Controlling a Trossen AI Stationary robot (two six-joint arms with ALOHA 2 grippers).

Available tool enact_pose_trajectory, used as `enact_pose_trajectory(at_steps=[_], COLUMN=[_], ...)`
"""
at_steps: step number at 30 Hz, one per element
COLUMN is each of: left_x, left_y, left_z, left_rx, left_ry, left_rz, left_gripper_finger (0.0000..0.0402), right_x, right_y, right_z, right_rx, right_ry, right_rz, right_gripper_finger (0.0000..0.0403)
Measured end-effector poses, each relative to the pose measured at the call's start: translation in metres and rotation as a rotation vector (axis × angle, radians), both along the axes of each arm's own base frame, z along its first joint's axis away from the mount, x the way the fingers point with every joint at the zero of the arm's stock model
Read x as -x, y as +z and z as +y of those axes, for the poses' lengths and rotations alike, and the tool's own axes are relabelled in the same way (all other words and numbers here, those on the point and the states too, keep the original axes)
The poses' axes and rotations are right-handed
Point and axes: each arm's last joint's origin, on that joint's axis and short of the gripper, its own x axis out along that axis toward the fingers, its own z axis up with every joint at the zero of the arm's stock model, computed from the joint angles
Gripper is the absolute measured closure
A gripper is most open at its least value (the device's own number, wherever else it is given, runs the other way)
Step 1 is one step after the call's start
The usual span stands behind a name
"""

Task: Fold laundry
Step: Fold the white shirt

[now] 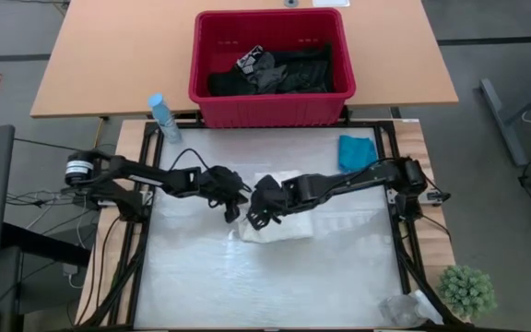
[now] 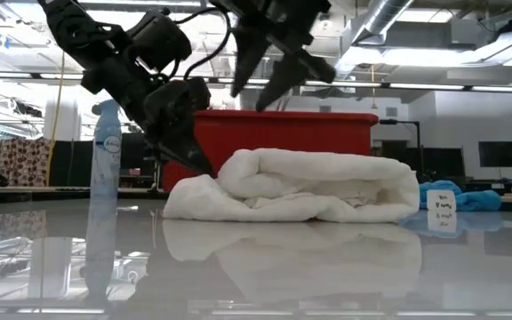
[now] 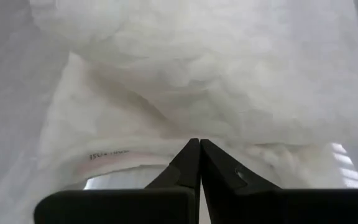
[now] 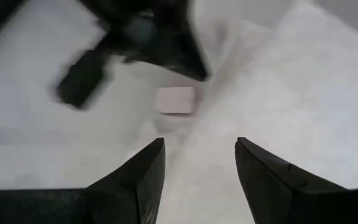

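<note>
- Desk (image 1: 201,286): we see its pale working mat fill the lower centre of the high view.
- Red basket (image 1: 270,101), top centre of the high view: black and grey garments (image 1: 279,69) lie in it unfolded, so we judge most of the task remains.
- White garment (image 1: 279,229), centre of the high view: we see it bundled in loose rolled layers, its fold in progress; its long axis runs left to right in the low view, rounded end at the right.
- Teal garment (image 1: 358,150), right of centre: we see it lying apart, crumpled.
- Right hand (image 2: 265,93): released, fingers spread, above the white bundle.
- Left hand (image 3: 199,144): clenched, its tip at the bundle's left edge; whether it pinches cloth we cannot tell.
</note>
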Motion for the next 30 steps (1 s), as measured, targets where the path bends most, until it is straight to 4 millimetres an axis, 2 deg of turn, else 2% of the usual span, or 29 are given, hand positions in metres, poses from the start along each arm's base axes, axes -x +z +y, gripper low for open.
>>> enact_pose_trajectory(at_steps=[5,9,14,17,22,26,30], left_x=[0.006,0.007,0.007,0.008,0.007,0.005,-0.001], left_y=[0.016,0.031,0.029,0.026,0.03,0.031,0.019], left_z=[-0.002,-0.002,0.004,0.009,0.017,0.019,0.023], left_rx=[0.039,0.032,0.236,0.319,0.333,0.339,0.371], left_ry=[-0.001,0.004,0.013,0.035,0.081,0.159,0.248], left_rz=[-0.045,-0.138,-0.138,-0.116,-0.167,-0.19,-0.145], left_gripper_finger=[0.0401,0.0402,0.0387,0.035,0.0258,0.0189,0.0153], right_x=[0.004,0.009,0.025,0.043,0.069,0.078,0.084], right_y=[0.0,-0.008,-0.002,0.005,0.014,0.015,0.015], right_z=[0.011,0.025,0.035,0.047,0.067,0.079,0.085], right_rx=[-0.048,-0.032,-0.003,0.006,0.016,0.042,0.058], right_ry=[0.026,0.017,-0.038,-0.06,-0.085,-0.109,-0.131], right_rz=[0.026,0.082,0.138,0.195,0.273,0.28,0.289], right_gripper_finger=[0.019,0.0188,0.0188,0.0188,0.0188,0.0188,0.0188])
